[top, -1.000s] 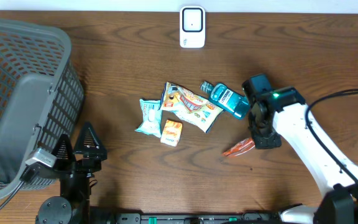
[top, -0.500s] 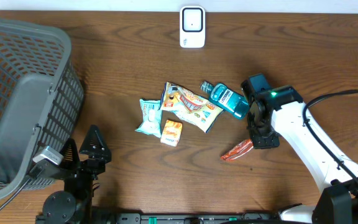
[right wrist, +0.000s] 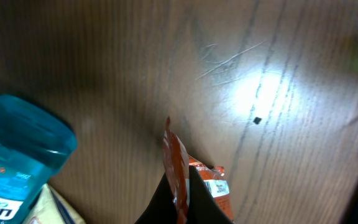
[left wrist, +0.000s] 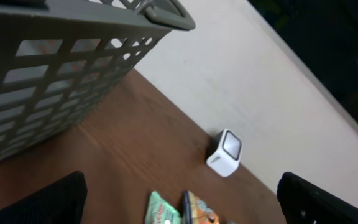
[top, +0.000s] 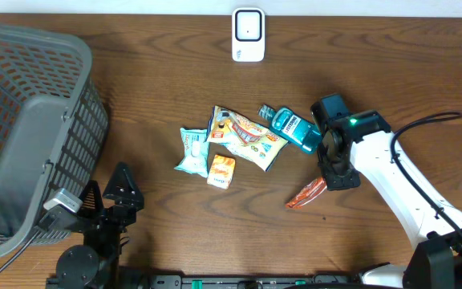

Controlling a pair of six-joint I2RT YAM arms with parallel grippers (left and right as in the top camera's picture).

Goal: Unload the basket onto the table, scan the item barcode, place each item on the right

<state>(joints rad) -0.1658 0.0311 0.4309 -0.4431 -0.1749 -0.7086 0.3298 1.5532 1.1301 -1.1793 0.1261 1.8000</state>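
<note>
A dark brown wooden counter [top: 167,88] with a pale wall along its far edge fills the overhead view. A large grey slatted basket [top: 22,136] stands upright by the left edge. A small white scanner [top: 248,34] stands at the middle of the far edge, well apart from everything else. Near the centre of the counter is a loose cluster of groceries: a teal packet [top: 192,150], a small orange box [top: 221,171] just in front of it, a crumpled printed snack bag [top: 251,136], and a blue mouthwash bottle [top: 293,128] lying on its side against the bag's right end. Toward the right edge, the right end effector [top: 330,178] on a white arm is clenched on one end of a thin orange-red packet [top: 306,193], which slants down toward the near edge, just right of the cluster and not touching it. The right wrist view shows the dark fingers pinching the packet's narrow edge, with a small white printed label on it too blurred to read, and the bottle's blue body at the left. The left end effector [top: 111,189] sits at the near edge beside the basket, spread wide and holding nothing.
</note>
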